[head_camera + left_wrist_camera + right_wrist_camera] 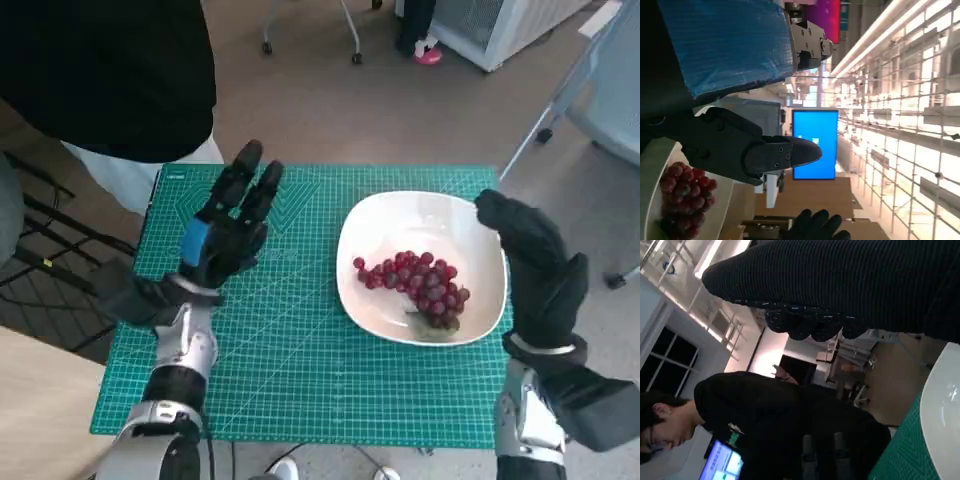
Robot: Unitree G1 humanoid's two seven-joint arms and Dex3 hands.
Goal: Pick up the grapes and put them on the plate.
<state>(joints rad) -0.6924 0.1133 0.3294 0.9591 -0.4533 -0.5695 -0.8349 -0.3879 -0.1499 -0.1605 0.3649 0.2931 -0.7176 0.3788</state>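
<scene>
The grapes (415,285) lie inside the plate (375,225), toward the side nearer the robot, so the placement called for by the task appears complete. The plate sits on the green cutting mat (290,360), which covers the table and gives a flat, marked work surface. The left hand (228,228) is raised over the mat well apart from the plate, fingers extended and spread, holding nothing; this reads as a released, clear-of-work posture. The right hand (535,265) stands upright just beside the plate's outer rim, fingers loosely extended and empty; it does not touch the rim. Its position beside the plate is probably a standby or steadying posture. In the left wrist view the black fingers (747,150) reach out with no object between them, and the grapes (685,192) show on the plate (650,165) beyond. The bunch is dark red, made of many small round berries packed closely, with a few stragglers trailing toward the plate's left rim and a greenish stem end at the near edge. A person in dark clothing (110,70) stands at the far side of the table.
</scene>
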